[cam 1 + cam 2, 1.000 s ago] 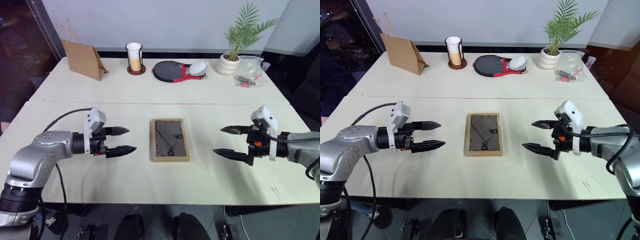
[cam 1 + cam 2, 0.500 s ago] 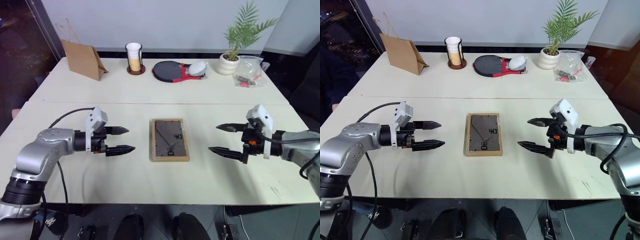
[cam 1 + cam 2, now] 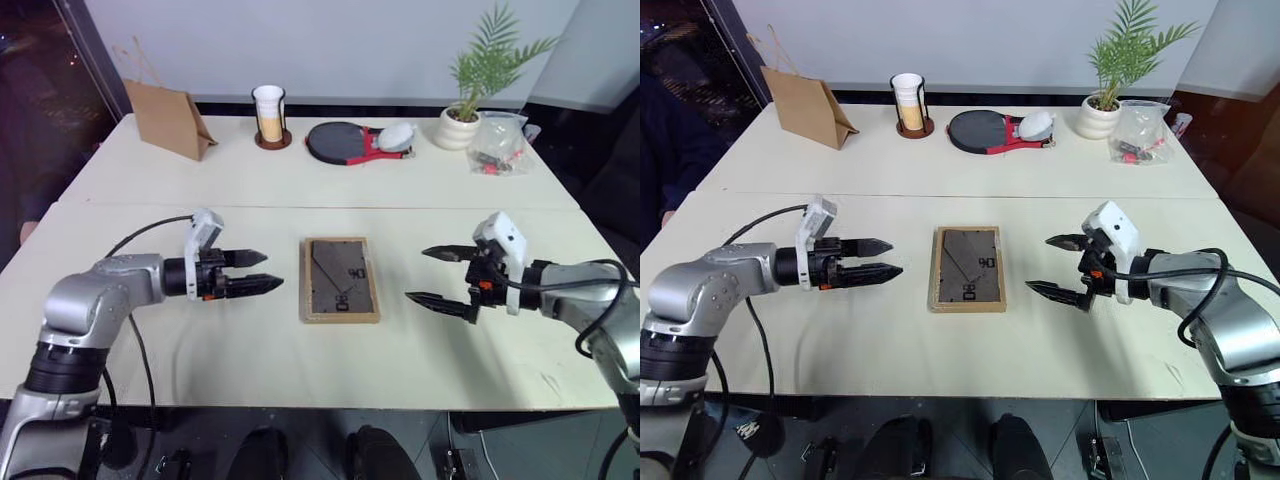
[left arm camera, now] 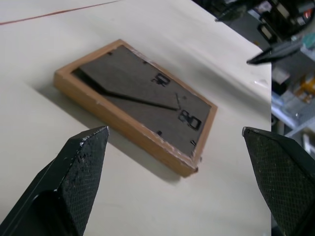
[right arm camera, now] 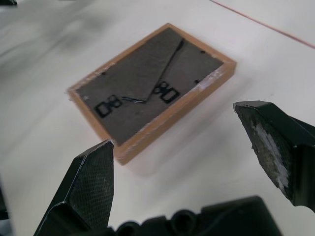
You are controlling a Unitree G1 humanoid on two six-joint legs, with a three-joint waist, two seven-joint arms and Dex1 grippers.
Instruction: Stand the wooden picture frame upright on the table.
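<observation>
The wooden picture frame (image 3: 340,279) lies flat on the near section of the table (image 3: 300,370), face down, so its dark grey-brown back panel is up with the fold-out stand folded flat against it (the portrait side cannot be seen). It sits about midway between the two arms, its long sides running away from the robot.

The left gripper (image 3: 262,272) hovers just beside the frame's left edge, apart from it, pointing toward it nearly level; its two black fingers (image 4: 78,172) stand wide apart and hold nothing. The right gripper (image 3: 432,276) hovers on the frame's other side, a little farther off, also aimed at it; its fingers (image 5: 93,187) are spread wide as well and are empty. In each wrist view the frame lies between that gripper's fingertips, beyond them, untouched.

Past the frame a reddish seam (image 3: 240,207) crosses the table from side to side. Along the far edge stand, from the robot's left to right, a brown paper bag (image 3: 166,118), a white cup in a dark holder (image 3: 269,117), a black and red paddle (image 3: 345,141) with a pale rounded object (image 3: 396,136) resting on it, a potted palm (image 3: 470,95) and a clear plastic bag of small parts (image 3: 497,145).
</observation>
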